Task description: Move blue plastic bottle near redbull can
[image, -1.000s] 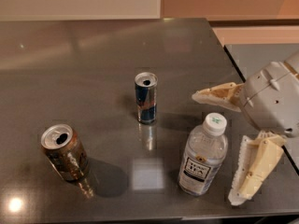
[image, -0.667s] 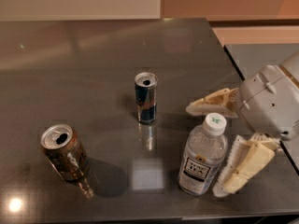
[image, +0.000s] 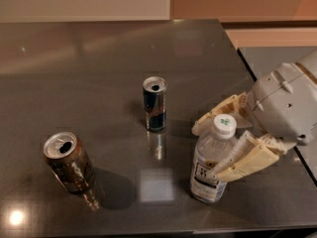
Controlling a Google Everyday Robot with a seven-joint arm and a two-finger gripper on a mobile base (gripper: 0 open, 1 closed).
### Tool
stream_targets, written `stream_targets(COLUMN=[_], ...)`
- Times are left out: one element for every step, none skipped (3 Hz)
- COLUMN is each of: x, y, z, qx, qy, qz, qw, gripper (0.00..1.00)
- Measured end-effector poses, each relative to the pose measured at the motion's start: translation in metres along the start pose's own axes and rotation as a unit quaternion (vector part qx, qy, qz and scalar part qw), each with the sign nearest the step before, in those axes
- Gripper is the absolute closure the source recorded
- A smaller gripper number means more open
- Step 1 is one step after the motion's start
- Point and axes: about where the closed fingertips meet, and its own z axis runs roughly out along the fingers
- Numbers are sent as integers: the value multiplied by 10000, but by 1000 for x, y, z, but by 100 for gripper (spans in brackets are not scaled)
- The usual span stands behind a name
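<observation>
The blue plastic bottle (image: 206, 176), clear with a white cap and a dark-and-white label, stands upright at the front right of the dark table (image: 89, 58). The redbull can (image: 155, 104), slim, blue and silver with an open top, stands near the table's middle, up and left of the bottle, with a gap between them. My gripper (image: 208, 151) reaches in from the right. It is open, with one cream finger (image: 220, 114) behind the bottle's neck and the other finger (image: 245, 161) in front of its shoulder, both close to it.
A wider brown-gold can (image: 69, 161) stands at the front left with an open top. The table's right edge (image: 247, 68) runs just behind the gripper's white body (image: 285, 103). The front edge lies just below the bottle.
My gripper has moved left, from beside the bottle to straddling its upper part, and its fingers have come closer together. The bottle has shifted slightly, but both cans have not moved.
</observation>
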Motion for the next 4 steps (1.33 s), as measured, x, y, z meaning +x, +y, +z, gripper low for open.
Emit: stream_targets(x=[-10,-22,-33,-34], y=[-18,-46,-76,-103], z=[-7,-12,-11,-9], qx=[156,313,430,509], qy=[23,-21,-126,-295], qz=[50,133,186,302], qw=[9999,9994,9988,9978], gripper=[88,100,100,100])
